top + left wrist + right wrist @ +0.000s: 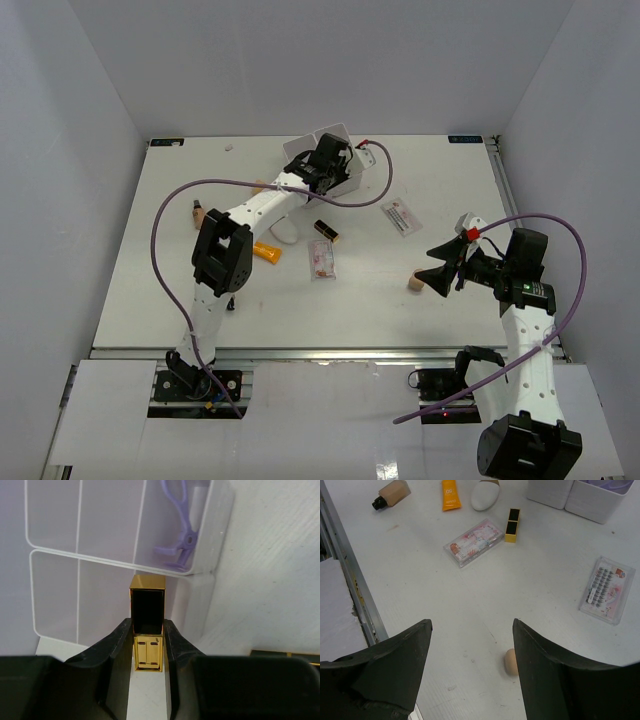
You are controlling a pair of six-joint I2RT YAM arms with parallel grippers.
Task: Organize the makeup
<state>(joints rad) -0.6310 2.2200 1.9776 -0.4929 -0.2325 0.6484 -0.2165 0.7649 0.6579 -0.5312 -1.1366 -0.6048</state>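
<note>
So we're looking at the left gripper (147, 630) clamping a lipstick (147, 602) dead centre of the left wrist view, with the jaws pinching its two flat sides right around where the black cap is meeting the gold base. It's hanging by the box (220, 530) that's filling the upper left of that frame, just below the compartment where a purple curler (180, 535) is lying. We can't tell whether it's over a compartment or just outside the wall. We're guessing the thing is light and totally stiff, but that glossy case is probably going to be slippery, so squeezing flat faces beats corners. Gripping across the seam seems smart to us too, since holding the cap alone is asking for the base to slide off. The right gripper (471, 625) is hovering with jaws wide apart and nothing in them, and a sponge (510, 661) is lying on the table (420, 580) near the bottom of the right wrist view. That one's looking soft and squishy, so we're figuring on a gentle pinch across its middle. A second lipstick (511, 525) and a false-eyelash pack (472, 542) are sitting at the top of that frame.
</note>
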